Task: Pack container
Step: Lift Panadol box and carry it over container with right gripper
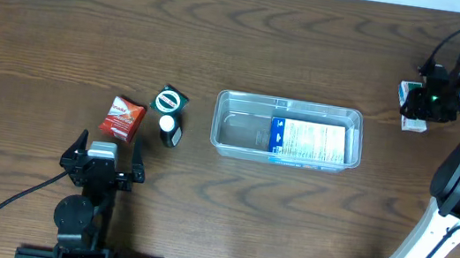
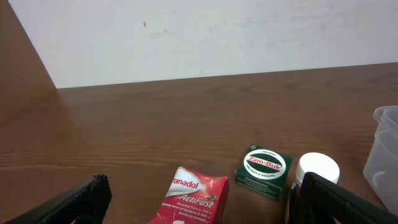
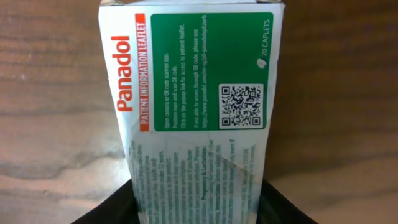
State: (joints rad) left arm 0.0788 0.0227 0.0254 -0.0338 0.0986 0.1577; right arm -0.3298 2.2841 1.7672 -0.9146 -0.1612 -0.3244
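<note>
Wide-open left gripper (image 1: 109,151) raised over dark wood-grain table (image 1: 225,30), white wall (image 2: 217,37) beyond. Mid-table, clear container (image 1: 234,130), mouth up, long axis running left-right, blue-white pack (image 1: 308,142) in right half. Farthest, right gripper (image 1: 418,102) clamped on Panadol box (image 3: 193,93).
</note>
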